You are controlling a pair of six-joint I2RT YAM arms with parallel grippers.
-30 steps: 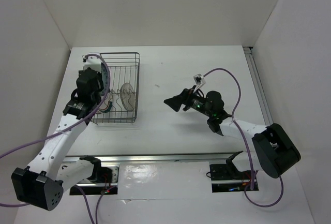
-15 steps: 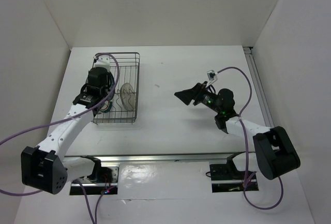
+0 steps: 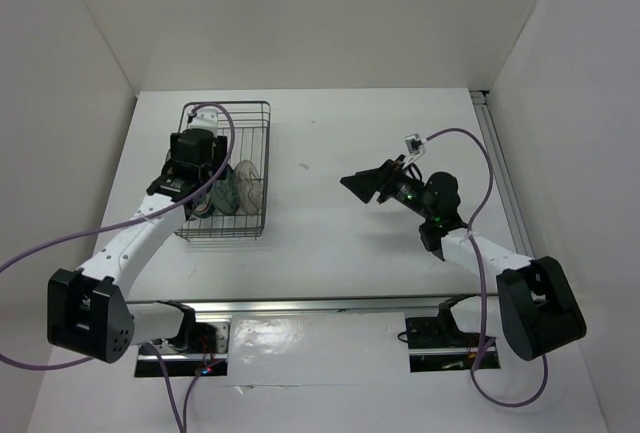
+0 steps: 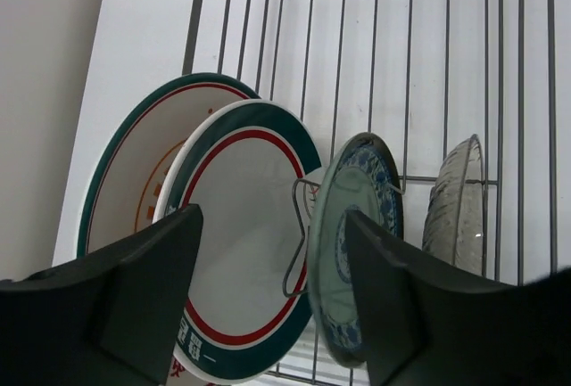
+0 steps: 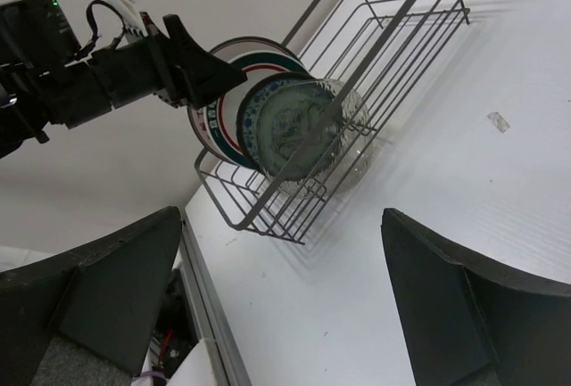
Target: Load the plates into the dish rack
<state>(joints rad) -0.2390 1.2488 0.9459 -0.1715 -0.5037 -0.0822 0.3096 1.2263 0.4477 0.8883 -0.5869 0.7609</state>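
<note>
The dish rack [image 4: 410, 47] is a dark wire basket at the table's left [image 3: 240, 118]. Several plates stand on edge in it. From left to right they are a white plate with a green rim and orange marks [image 4: 134, 172], a white plate with a green-and-red rim [image 4: 241, 243], a teal-blue patterned plate [image 4: 352, 252] and a translucent grey plate [image 4: 455, 203]. My left gripper [image 4: 272, 306] hovers open over the near end of the rack [image 3: 200, 188], gripping nothing. My right gripper [image 3: 362, 185] hangs open above the table's middle, its jaws empty [image 5: 285, 306].
The right wrist view shows the rack [image 5: 393, 38] from the side, with the left arm [image 5: 107, 74] above the plates [image 5: 294, 127]. A metal rail [image 3: 300, 305] runs along the near table edge. White walls close in the left, back and right.
My left gripper has gone from shut to open and has moved farther over the rack. The right arm has drawn back to the right and tilted up slightly.
</note>
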